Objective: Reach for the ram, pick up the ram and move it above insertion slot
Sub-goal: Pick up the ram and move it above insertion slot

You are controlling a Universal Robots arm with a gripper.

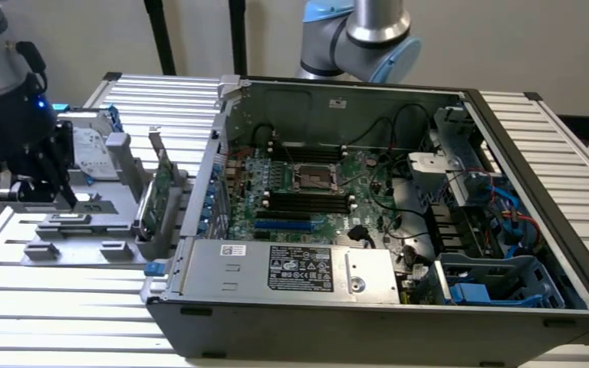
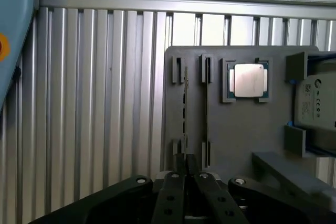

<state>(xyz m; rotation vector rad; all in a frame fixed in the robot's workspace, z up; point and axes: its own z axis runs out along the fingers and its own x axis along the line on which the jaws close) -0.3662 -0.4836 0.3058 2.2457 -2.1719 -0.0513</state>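
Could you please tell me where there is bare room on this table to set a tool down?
Bare slats lie in front of the grey fixture, out to the table edge, and beside the computer case on the exterior view's right. It is crowded on the fixture, where the end effector hangs by the ram, processor chip and expansion card.

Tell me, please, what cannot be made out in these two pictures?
1. Ram, wrist view: it is seen edge-on, so its chips are hidden, and the gripper covers one end.
2. Drive, wrist view: it is cut off by the picture's edge, and its label is too small to read.
3. Slots, exterior view: too small to make out the contacts inside.
4. Fixture, exterior view: the gripper hides part of it.
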